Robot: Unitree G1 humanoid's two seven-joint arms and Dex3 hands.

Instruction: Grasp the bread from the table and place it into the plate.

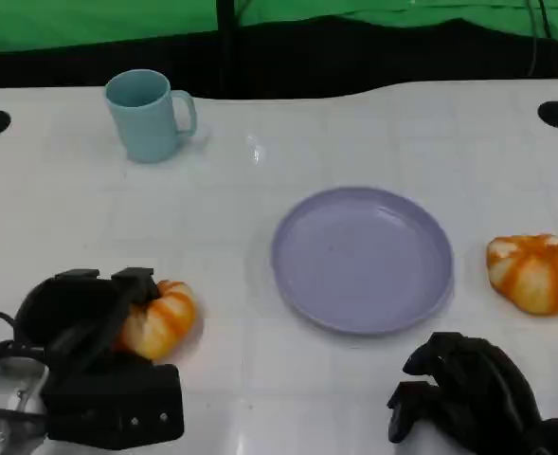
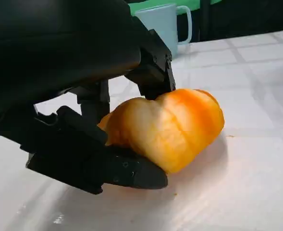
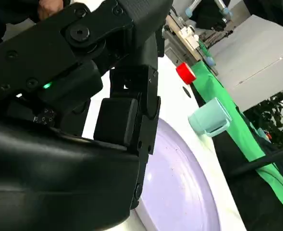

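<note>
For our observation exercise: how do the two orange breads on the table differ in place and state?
The left bread lies left of the plate, gripped by the left hand. The right bread lies right of the plate, untouched, apart from the right hand. Both are orange-striped and on the table.

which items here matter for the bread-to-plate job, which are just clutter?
Job: bread in the left hand; plate.
Clutter: second bread right of the plate, mug at the back, idle right hand.

Plate point(image 1: 362, 258) mid-table; mug point(image 1: 149, 115) behind-left; bread point(image 1: 161, 318) left, 2nd bread point(image 1: 537, 272) right.
</note>
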